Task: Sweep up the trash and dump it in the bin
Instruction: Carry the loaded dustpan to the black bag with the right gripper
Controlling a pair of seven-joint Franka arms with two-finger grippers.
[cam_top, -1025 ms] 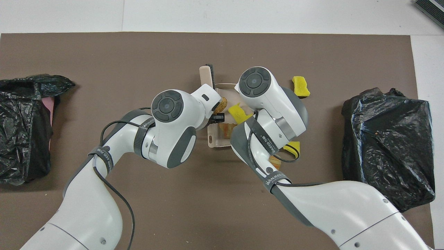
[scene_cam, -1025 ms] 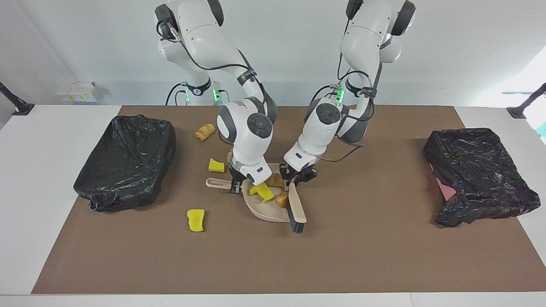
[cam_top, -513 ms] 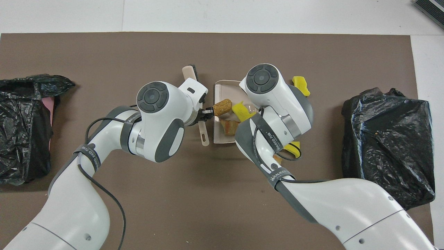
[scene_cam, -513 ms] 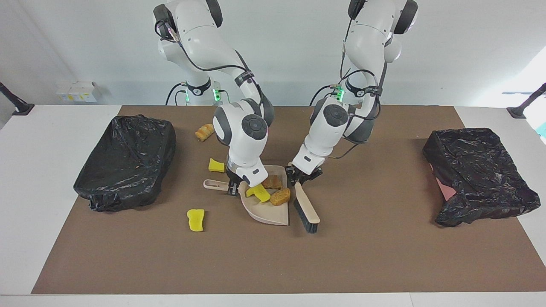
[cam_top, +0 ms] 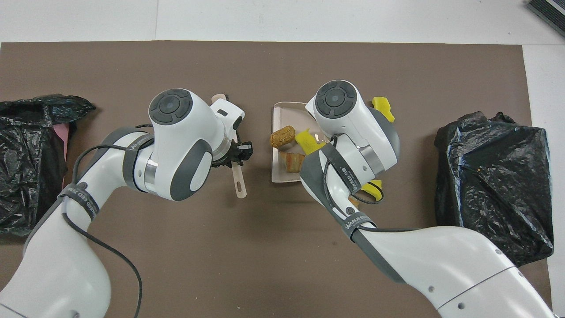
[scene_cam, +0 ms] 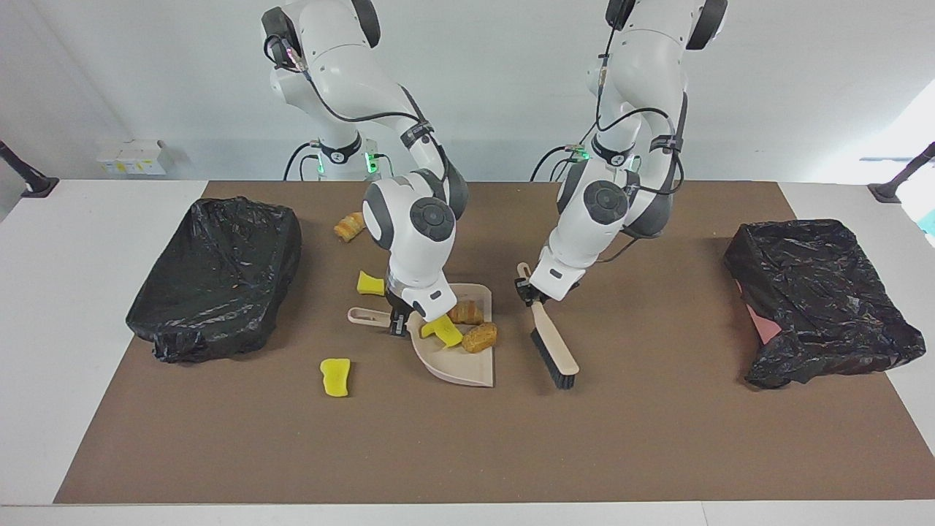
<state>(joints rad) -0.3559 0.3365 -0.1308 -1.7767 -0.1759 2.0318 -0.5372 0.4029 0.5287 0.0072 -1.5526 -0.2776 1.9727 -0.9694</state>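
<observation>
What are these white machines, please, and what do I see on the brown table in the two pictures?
They are two robot arms, each ending in a small two-finger gripper. One picture looks at them from across the table; the other looks down from above their own end.

The left gripper is shut on the handle of a brush, whose bristles are down at the mat. The right gripper is shut on the handle of a dustpan.

In the dustpan lie a yellow sponge piece and two brown bread lumps. Still on the brown mat beside it are two more sponge pieces and two more bread lumps.

At each end of the table stands a bin lined with a black bag.
</observation>
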